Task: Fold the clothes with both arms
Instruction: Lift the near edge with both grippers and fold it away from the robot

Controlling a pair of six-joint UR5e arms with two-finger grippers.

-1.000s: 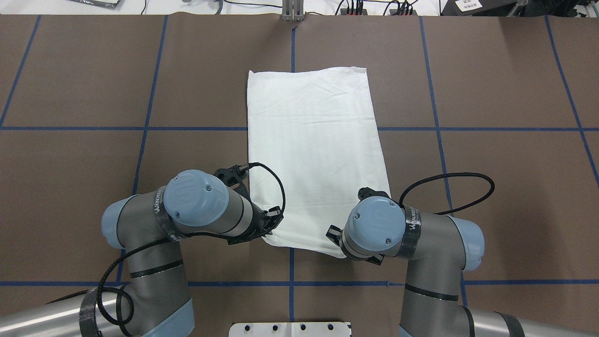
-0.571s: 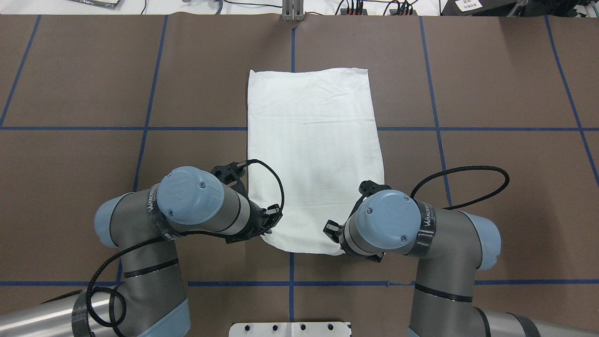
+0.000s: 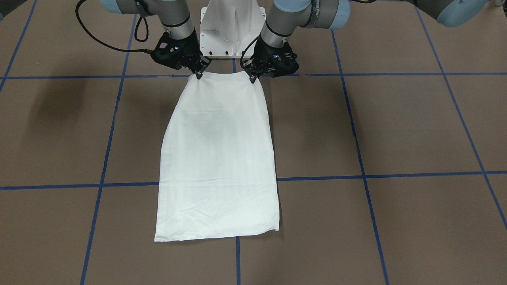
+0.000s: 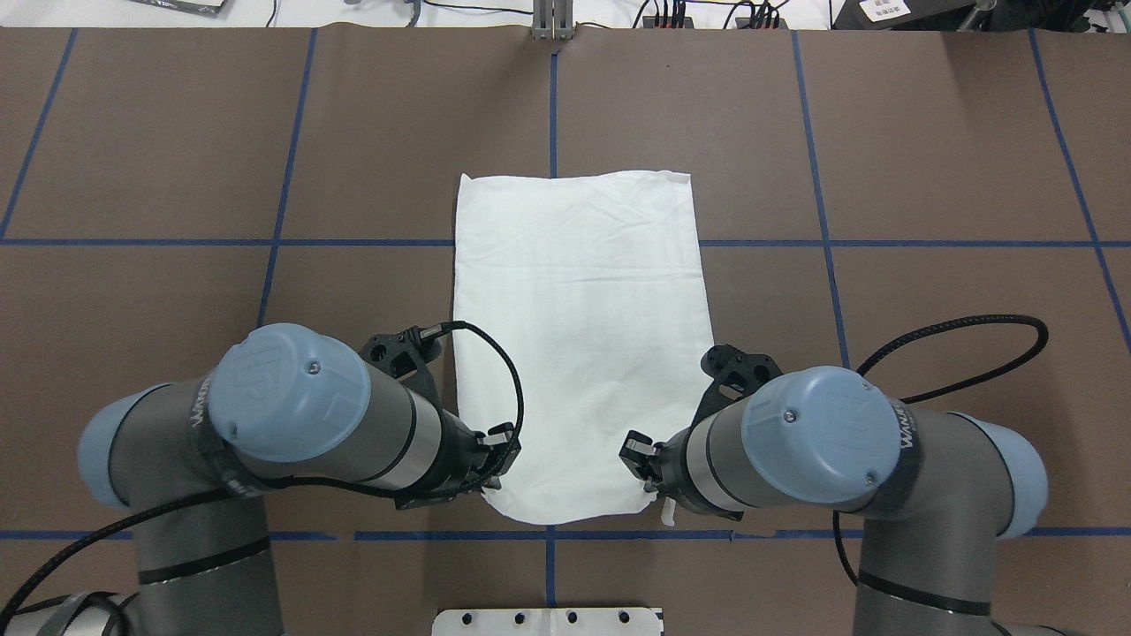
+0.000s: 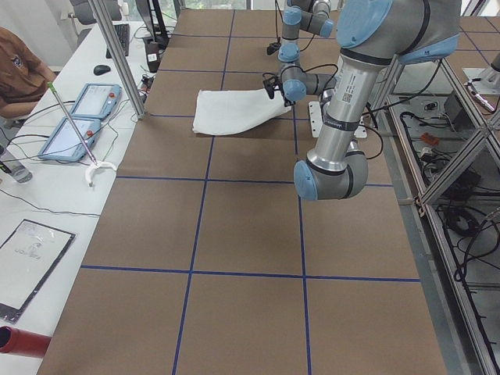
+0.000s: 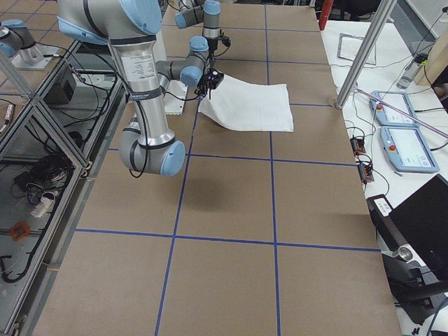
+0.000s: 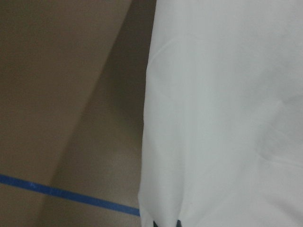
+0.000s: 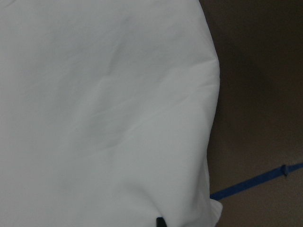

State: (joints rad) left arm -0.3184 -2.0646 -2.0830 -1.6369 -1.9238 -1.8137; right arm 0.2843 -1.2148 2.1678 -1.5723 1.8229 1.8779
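Two corners of the white shirt (image 4: 579,353) are pinched, one by each pincer. The left gripper (image 3: 252,78) is clamped on the near corner on the robot's left, and the right gripper (image 3: 198,75) on the near corner on its right. In each wrist view only a dark fingertip shows at the bottom edge, against white cloth.

The shirt shows as one long plain panel in the middle of the brown table (image 4: 928,159), running straight away from the robot. Its near edge is held up off the surface and sags in a shallow curve between the two grippers, just short of the nearest blue tape line (image 4: 406,535). From there the cloth slopes down, and its far half lies flat. The far edge is slightly rippled and rests beyond the next cross line of tape. The two long edges draw in toward the grippers, so the panel is narrowest at the held end.

Bare table lies wide on both sides of the shirt and beyond its far edge. The white base plate (image 4: 548,621) sits close behind the held edge.
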